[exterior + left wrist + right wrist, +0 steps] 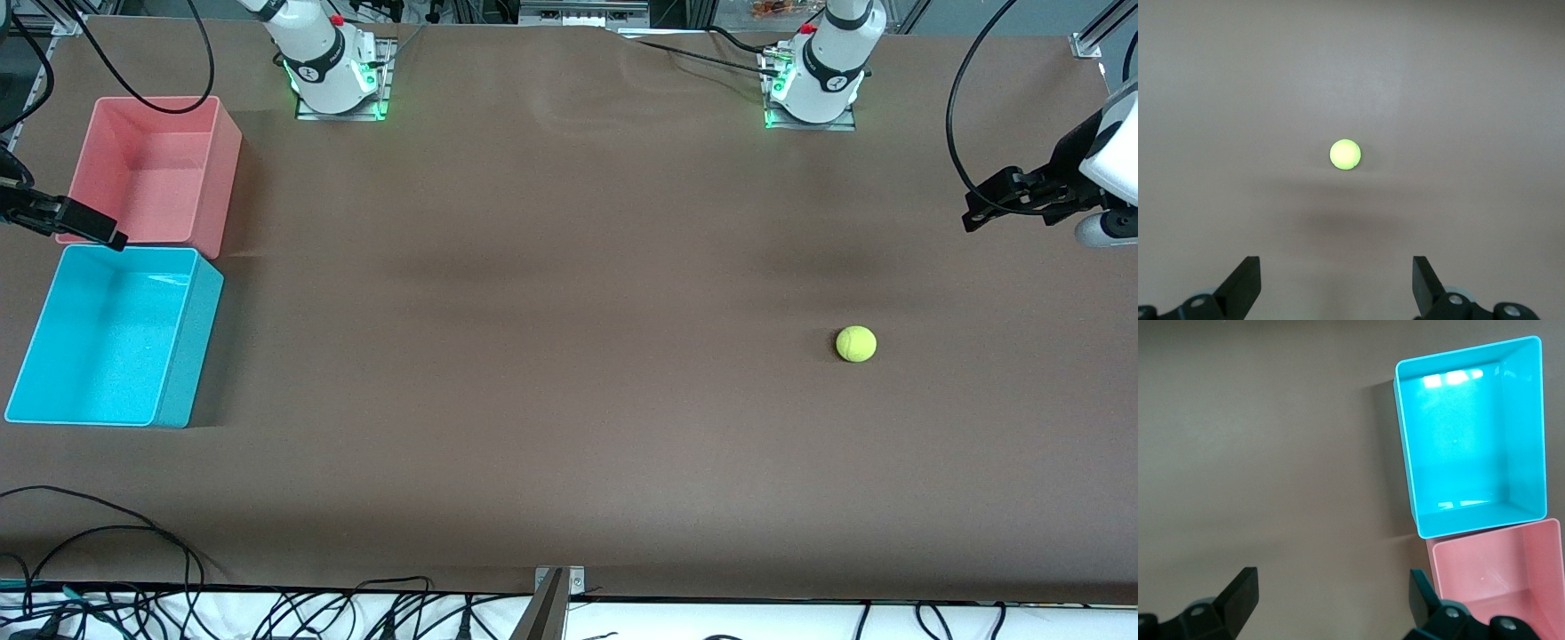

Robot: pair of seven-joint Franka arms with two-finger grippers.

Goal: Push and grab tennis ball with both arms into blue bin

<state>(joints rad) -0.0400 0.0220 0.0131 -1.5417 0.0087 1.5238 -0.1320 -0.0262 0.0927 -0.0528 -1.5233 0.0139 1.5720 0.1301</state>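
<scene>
Front view shows the tennis ball [856, 344] on the bench toward the left arm's end, well apart from the blue bin [190, 347] at the right arm's edge. Left claw [1336, 287], fingers apart, should drop beside the ball and sweep it binward; right claw [1333, 607], also apart, waits above the bins.

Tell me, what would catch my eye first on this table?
Probably the bright tennis ball, alone on the brown table toward the left arm's end, with the left tool hanging open in the air nearby. Next, the blue bin and the pink bin, side by side at the right arm's end, the blue one nearer the front camera. The right tool, also open, hangs over where they meet.
</scene>
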